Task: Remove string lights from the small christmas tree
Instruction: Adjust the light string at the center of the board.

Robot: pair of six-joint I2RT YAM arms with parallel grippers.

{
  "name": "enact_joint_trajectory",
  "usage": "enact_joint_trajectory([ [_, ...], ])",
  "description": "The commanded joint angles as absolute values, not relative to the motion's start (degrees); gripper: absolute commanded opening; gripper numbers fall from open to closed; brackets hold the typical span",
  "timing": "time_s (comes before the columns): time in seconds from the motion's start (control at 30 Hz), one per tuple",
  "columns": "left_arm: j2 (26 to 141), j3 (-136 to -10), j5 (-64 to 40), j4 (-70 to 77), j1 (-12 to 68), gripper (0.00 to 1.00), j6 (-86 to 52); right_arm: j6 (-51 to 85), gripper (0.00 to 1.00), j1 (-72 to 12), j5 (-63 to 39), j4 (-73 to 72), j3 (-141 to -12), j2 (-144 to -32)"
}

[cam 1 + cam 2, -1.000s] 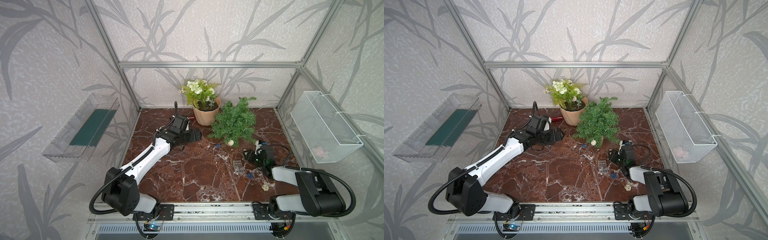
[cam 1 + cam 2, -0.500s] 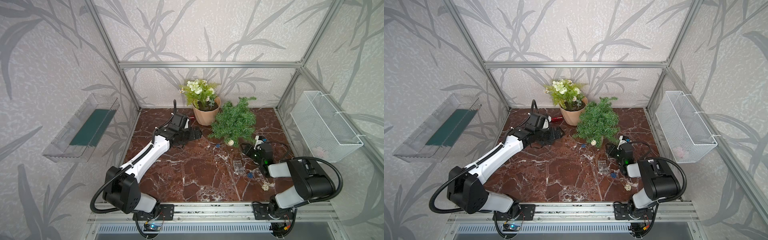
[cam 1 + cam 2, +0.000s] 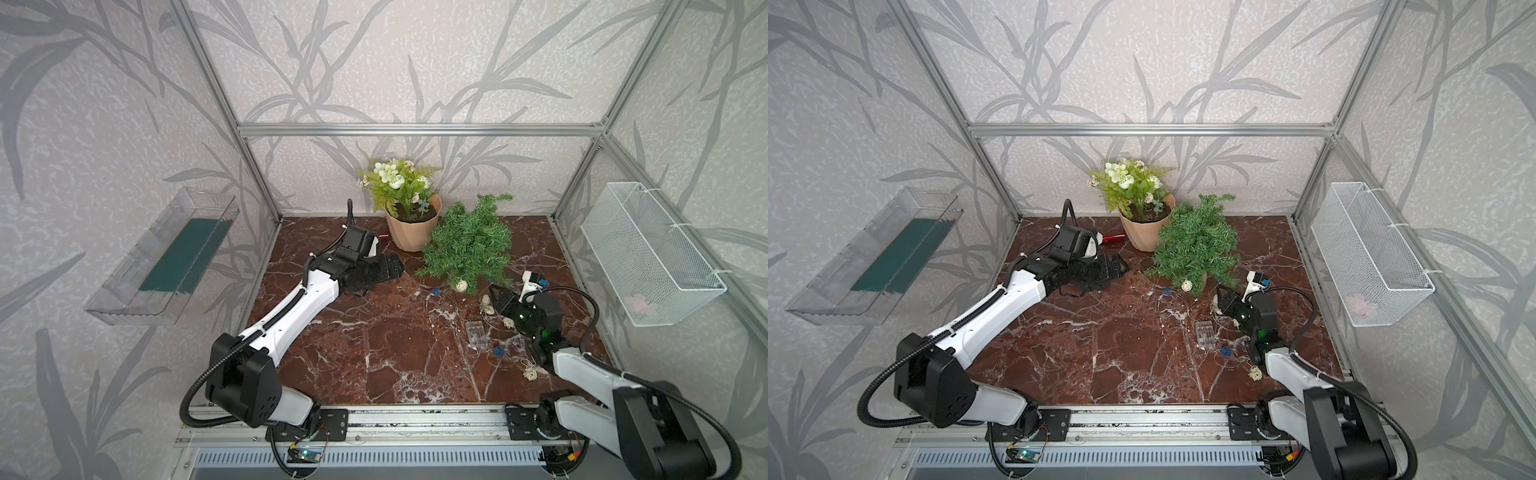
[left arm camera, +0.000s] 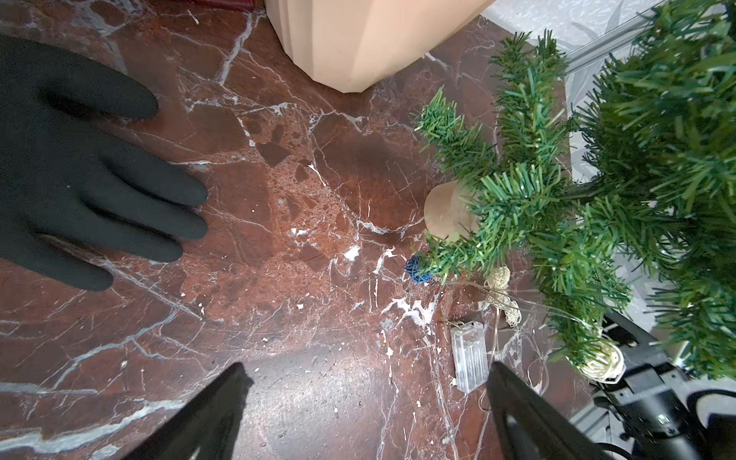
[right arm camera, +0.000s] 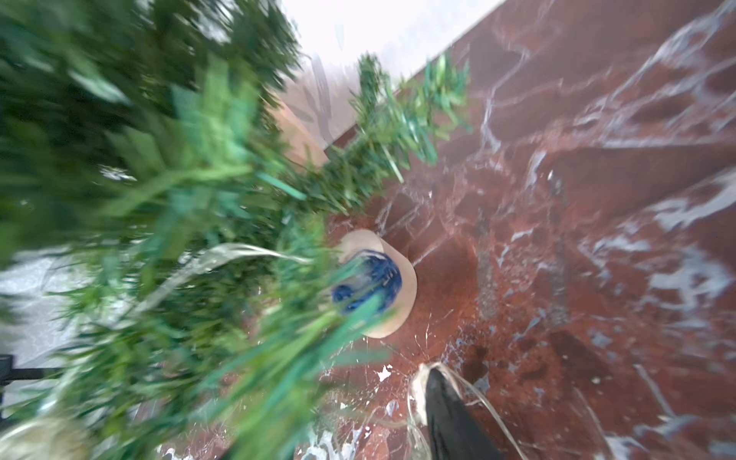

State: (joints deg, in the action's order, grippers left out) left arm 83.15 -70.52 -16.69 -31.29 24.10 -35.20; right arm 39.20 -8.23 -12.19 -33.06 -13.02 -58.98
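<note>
The small christmas tree [image 3: 469, 249] [image 3: 1196, 245] stands at the back right, leaning, on its tan base [image 4: 442, 211]. The string lights trail over the marble in front of it. Their clear battery box [image 3: 476, 332] [image 4: 470, 358] lies flat. One cream ball [image 3: 461, 285] hangs at the tree's lowest branches, and a blue ball [image 5: 370, 282] sits by the base. My right gripper [image 3: 495, 296] is low beside the tree's foot. One finger [image 5: 442, 402] shows with pale wire looped over its tip; branches hide the other. My left gripper [image 4: 366, 370] [image 3: 376, 272] is open and empty, left of the tree.
A peach pot of white flowers [image 3: 411, 232] stands just left of the tree. A black glove [image 4: 79, 159] lies on the marble by my left gripper. A small red object [image 3: 1113, 238] lies behind it. A clear tray [image 3: 166, 257] and a white mesh basket [image 3: 648, 257] hang on the side walls.
My right gripper has stayed near the tree's foot, but its arm has changed pose. My left arm has shifted only slightly.
</note>
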Motion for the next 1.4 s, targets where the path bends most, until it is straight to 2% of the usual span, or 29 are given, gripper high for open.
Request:
enact_joint_trajectory([
  [0.0, 84.0, -70.9, -17.6, -31.5, 23.8, 0.94, -35.9, 37.3, 0.54, -8.2, -11.3, -21.7, -9.9, -53.0],
  [0.23, 85.4, -71.7, -18.7, -32.2, 23.8, 0.94, -34.8, 36.9, 0.59, -9.0, -14.0, -24.1, -9.5, -55.0],
  [0.47, 86.8, -73.6, -19.6, -33.4, 23.8, 0.94, -34.0, 36.9, 0.59, -10.4, -19.3, -38.1, -14.8, -71.7],
  [0.8, 86.3, -74.3, -18.9, -34.7, 23.8, 0.94, -32.7, 40.4, 0.55, -11.2, -16.4, -55.6, -18.6, -89.1],
  [0.83, 86.4, -74.4, -18.8, -34.8, 23.8, 0.94, -32.6, 40.9, 0.53, -11.2, -15.6, -57.3, -18.3, -90.1],
  [0.87, 86.4, -74.6, -18.8, -34.9, 23.8, 0.94, -32.4, 41.5, 0.48, -11.2, -15.2, -59.2, -18.0, -91.4],
  [0.93, 86.4, -74.9, -18.6, -35.1, 23.8, 0.93, -32.3, 41.8, 0.27, -11.2, -15.4, -62.7, -17.2, -93.2],
  [1.0, 86.6, -75.0, -18.7, -35.2, 23.8, 0.94, -32.3, 42.6, 0.00, -11.2, -15.0, -65.1, -16.3, -93.6],
  [1.37, 87.5, -75.2, -18.8, -34.4, 23.8, 0.94, -33.2, 41.7, 0.00, -10.3, -12.5, -50.6, -14.2, -80.0],
])
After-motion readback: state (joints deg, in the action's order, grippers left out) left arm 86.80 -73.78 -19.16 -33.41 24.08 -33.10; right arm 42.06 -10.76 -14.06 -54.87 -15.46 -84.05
